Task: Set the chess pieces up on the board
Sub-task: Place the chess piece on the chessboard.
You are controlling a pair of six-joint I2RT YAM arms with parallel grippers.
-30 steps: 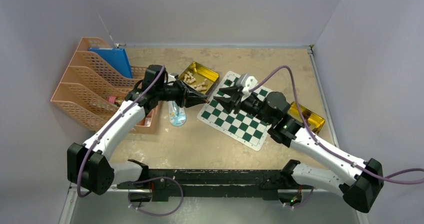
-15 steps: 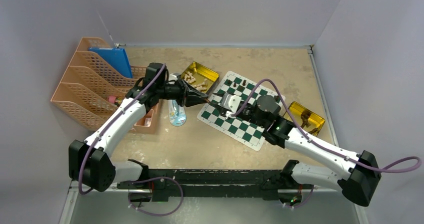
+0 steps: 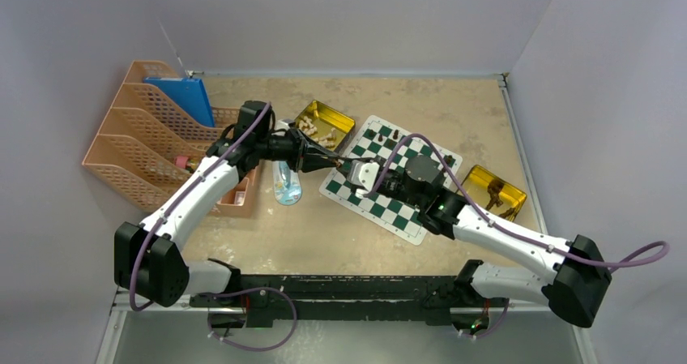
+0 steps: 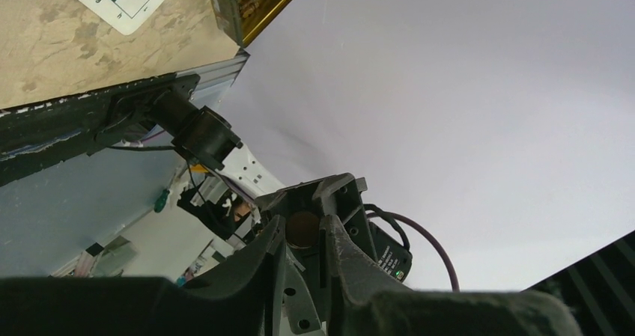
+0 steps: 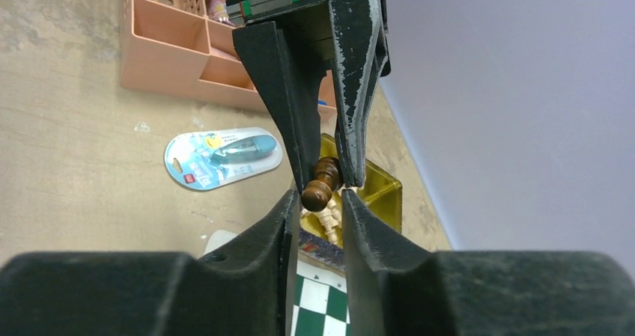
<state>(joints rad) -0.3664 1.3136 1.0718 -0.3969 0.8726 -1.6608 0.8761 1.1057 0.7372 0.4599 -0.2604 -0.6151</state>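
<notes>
Lighting even and diffuse; faint, soft shadows on the surface (image 3: pixel 324 234). Wrist views: my near fingers (image 5: pixel 269 254) dark and unfocused.

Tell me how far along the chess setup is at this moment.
Done: a few dark pieces stand on the far rows of the board. In hand: the left gripper pinches a dark brown pawn in mid-air, and the right gripper, fingers open, brackets it, likely a handover. Left: most squares are bare, pale pieces lie in one gold tin, more dark ones in the other tin.

Pale grey walls (image 3: pixel 364 23) enclose a mottled tan tabletop (image 3: pixel 324 234).
</notes>
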